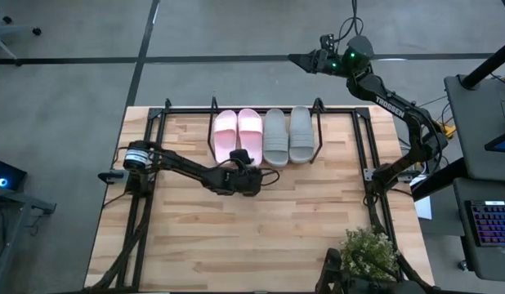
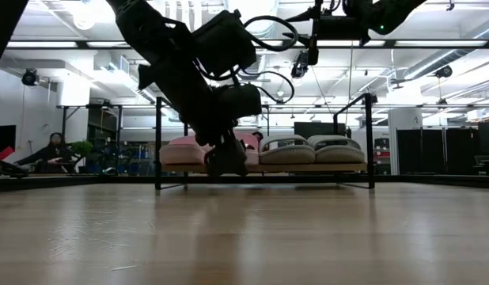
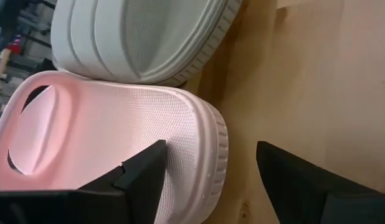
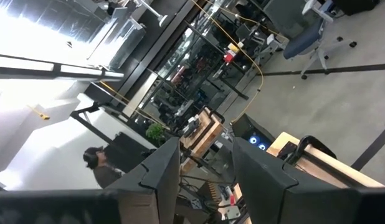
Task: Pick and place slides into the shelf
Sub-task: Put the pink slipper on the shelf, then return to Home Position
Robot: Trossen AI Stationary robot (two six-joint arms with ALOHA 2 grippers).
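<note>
Four slides lie side by side on the shelf (image 1: 342, 110) at the table's far side, soles down and heels toward the near edge: two pink (image 1: 225, 135) (image 1: 249, 131) and two grey (image 1: 274, 137) (image 1: 300, 133). My left gripper (image 1: 246, 158) stands open at the heel of the right pink slide (image 3: 105, 137). One finger (image 3: 146, 171) is over its footbed, and the other (image 3: 292, 180) is over the wood beside the heel wall. The grey slide (image 3: 142, 37) lies next to it. My right gripper (image 1: 297, 59) is held high beyond the table's far edge, open, with nothing between its fingers. My left gripper comes at the pink slide's heel rim (image 3: 217, 146) from the near side, slanting down. The outer finger stands clear of the heel wall, with wood showing between them. Whether the finger over the footbed touches the slide, I cannot tell. The slide lies flat on the shelf.
The shelf's black uprights (image 2: 158, 142) (image 2: 371, 138) stand at its ends. A potted plant (image 1: 368, 249) sits at the table's near right corner. Bare wood tabletop (image 1: 261, 237) spreads in front of the shelf. A person (image 2: 51, 150) sits far off in the room.
</note>
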